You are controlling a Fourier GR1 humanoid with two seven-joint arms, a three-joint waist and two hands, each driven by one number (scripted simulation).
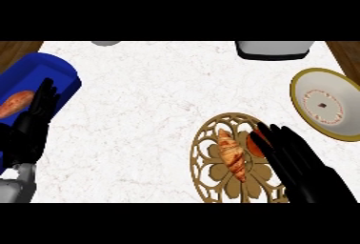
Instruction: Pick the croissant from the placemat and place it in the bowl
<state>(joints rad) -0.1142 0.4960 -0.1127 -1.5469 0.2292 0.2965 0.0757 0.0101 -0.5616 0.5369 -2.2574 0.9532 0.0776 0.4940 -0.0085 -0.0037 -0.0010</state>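
Observation:
A golden-brown croissant [233,155] lies lengthwise on a round tan openwork placemat [211,164] at the lower middle right. My right hand [295,159] hovers over the placemat's right side, fingers straight and open, just right of the croissant. A red round item [256,144] peeks out from under its fingertips. The white bowl with a gold rim [325,103] stands at the right edge, beyond the hand. My left hand [32,126] rests open at the left edge, fingers up.
A blue tray [49,71] at the left holds an orange-brown food item [14,104], partly behind my left hand. A grey appliance [273,48] sits at the back right and a grey object [105,43] at the back edge. Wooden floor shows at both top corners.

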